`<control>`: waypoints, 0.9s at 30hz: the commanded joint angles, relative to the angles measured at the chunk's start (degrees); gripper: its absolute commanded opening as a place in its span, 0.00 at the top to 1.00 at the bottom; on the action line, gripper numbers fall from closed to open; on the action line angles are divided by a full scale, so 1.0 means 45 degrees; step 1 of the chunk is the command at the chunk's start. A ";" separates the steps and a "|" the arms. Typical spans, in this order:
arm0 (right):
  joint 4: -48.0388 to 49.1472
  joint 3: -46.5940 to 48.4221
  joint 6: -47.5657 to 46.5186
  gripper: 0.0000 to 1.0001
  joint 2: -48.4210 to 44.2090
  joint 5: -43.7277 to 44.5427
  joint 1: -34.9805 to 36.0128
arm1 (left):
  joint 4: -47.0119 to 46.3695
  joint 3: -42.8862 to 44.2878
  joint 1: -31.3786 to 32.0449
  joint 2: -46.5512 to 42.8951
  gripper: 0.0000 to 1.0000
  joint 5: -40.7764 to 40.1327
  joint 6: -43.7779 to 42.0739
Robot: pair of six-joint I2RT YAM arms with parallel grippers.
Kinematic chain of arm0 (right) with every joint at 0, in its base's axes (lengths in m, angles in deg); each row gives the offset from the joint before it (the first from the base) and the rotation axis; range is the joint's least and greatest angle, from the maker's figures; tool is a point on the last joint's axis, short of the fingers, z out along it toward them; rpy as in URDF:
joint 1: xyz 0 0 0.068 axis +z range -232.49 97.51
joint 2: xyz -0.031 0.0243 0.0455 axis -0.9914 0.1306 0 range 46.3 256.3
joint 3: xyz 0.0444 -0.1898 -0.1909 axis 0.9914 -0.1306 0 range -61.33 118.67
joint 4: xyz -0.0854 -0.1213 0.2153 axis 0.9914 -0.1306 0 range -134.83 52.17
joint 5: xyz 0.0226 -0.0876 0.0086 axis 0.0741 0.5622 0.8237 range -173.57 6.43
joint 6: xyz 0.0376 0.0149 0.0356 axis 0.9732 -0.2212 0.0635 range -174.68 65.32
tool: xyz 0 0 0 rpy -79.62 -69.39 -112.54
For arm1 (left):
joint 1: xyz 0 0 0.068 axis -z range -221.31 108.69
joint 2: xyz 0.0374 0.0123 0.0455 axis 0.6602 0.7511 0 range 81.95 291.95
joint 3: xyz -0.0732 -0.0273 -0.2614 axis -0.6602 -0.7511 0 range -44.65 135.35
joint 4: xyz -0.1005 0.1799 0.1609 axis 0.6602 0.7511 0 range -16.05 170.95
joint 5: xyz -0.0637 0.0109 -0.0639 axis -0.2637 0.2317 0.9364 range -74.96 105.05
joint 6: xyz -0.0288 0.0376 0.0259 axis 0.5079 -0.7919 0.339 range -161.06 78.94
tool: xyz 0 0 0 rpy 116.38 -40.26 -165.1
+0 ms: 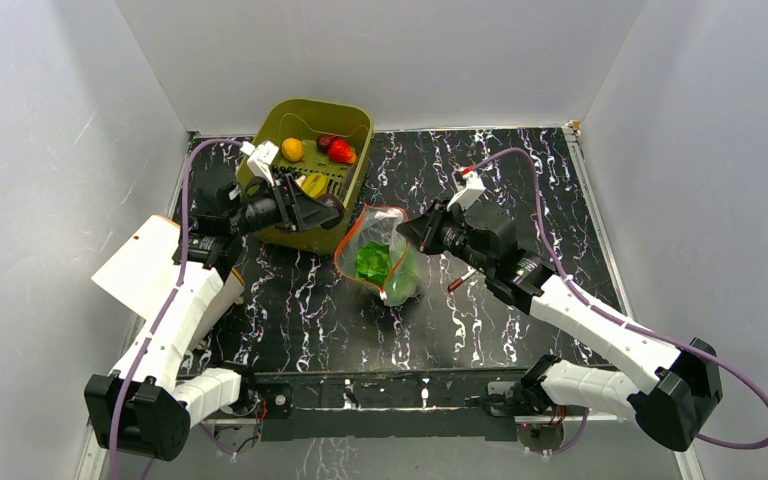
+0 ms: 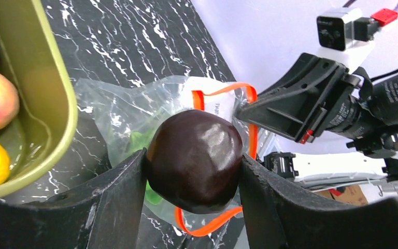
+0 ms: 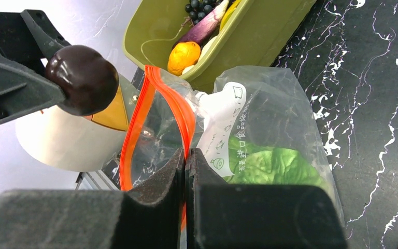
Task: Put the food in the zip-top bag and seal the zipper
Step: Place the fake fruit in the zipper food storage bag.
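Note:
My left gripper [image 2: 194, 174] is shut on a dark purple ball [image 2: 194, 161] and holds it just left of the open mouth of the clear zip-top bag [image 2: 119, 111]. In the top view the left gripper [image 1: 328, 212] is just left of the bag [image 1: 392, 275]. My right gripper [image 3: 186, 155] is shut on the bag's red-orange zipper [image 3: 134, 129] and holds the mouth up and open; it shows in the top view [image 1: 407, 232]. A green-white cabbage [image 3: 274, 163] lies inside the bag. A strawberry [image 1: 341, 151] and yellow and orange pieces [image 1: 292, 149] lie in the bin.
The olive-green bin [image 1: 290, 235] stands at the back, just left of the bag, close behind my left gripper. A small red-and-white stick [image 1: 457, 283] lies on the black marbled table right of the bag. Grey walls enclose the table on three sides.

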 commanded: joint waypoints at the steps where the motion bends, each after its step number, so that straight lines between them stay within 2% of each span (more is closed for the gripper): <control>1: 0.0619 0.0405 0.0192 1.00 -0.0239 0.0300 0.0015 | -0.1447 -0.0392 0.0353 -0.0563 0.63 0.1087 0.0871; 5: 0.0580 0.0425 0.0276 1.00 -0.0248 0.0312 0.0001 | -0.1943 -0.0511 0.1179 -0.0818 0.63 0.0934 0.0666; 12: 0.0771 0.0529 0.0314 1.00 -0.0248 0.0125 0.0017 | -0.0971 -0.0105 0.2888 -0.0371 0.61 -0.0383 -0.0826; 17: 0.0795 0.0603 0.0314 1.00 -0.0261 0.0047 0.0014 | -0.0261 0.0064 0.3437 0.0019 0.59 -0.1350 -0.1814; 27: 0.0892 0.0692 0.0264 1.00 -0.0205 -0.0169 0.0017 | 0.0349 0.0391 0.3750 0.0460 0.38 -0.2243 -0.2655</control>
